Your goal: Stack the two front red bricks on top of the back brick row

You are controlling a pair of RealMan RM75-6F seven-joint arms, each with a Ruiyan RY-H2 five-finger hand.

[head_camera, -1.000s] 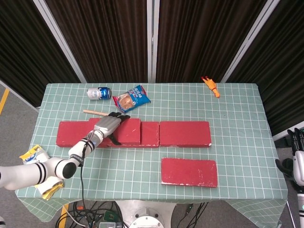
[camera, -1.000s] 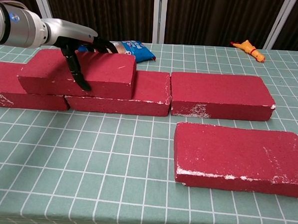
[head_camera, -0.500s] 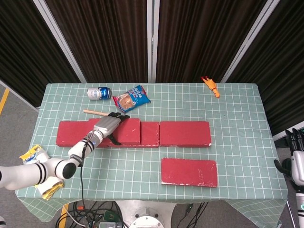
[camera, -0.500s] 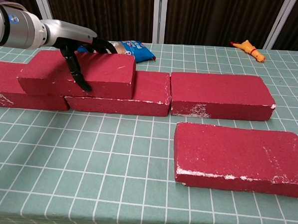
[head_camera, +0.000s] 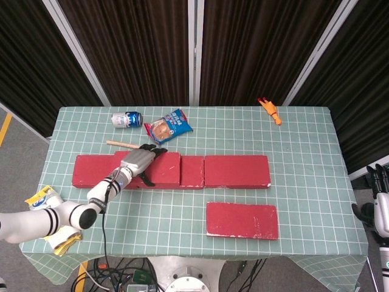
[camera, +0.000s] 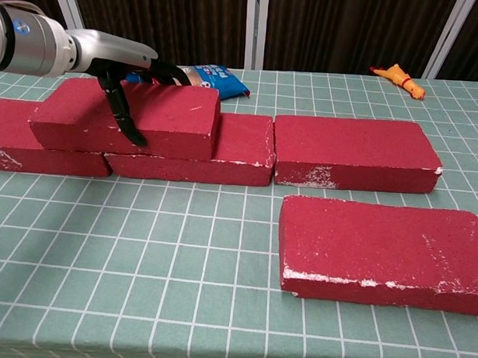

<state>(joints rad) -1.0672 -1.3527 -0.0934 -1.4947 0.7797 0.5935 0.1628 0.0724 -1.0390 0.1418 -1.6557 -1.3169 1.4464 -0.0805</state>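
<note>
Three red bricks form the back row [head_camera: 236, 171] [camera: 353, 151] across the table. A fourth red brick [head_camera: 163, 167] [camera: 166, 119] lies on top of that row, over its left and middle bricks. My left hand [head_camera: 138, 162] [camera: 120, 72] grips this top brick, fingers over its far edge and thumb down its front face. One red brick [head_camera: 242, 219] [camera: 388, 249] lies flat alone at the front right. My right hand [head_camera: 380, 198] hangs off the table's right edge, fingers apart, holding nothing.
Behind the row lie a drink can [head_camera: 127, 119], a snack bag [head_camera: 168, 126] [camera: 220, 78] and a wooden stick [head_camera: 121, 144]. An orange toy [head_camera: 270, 111] [camera: 398, 78] sits at the back right. A yellow packet [head_camera: 42, 199] lies by the left table edge.
</note>
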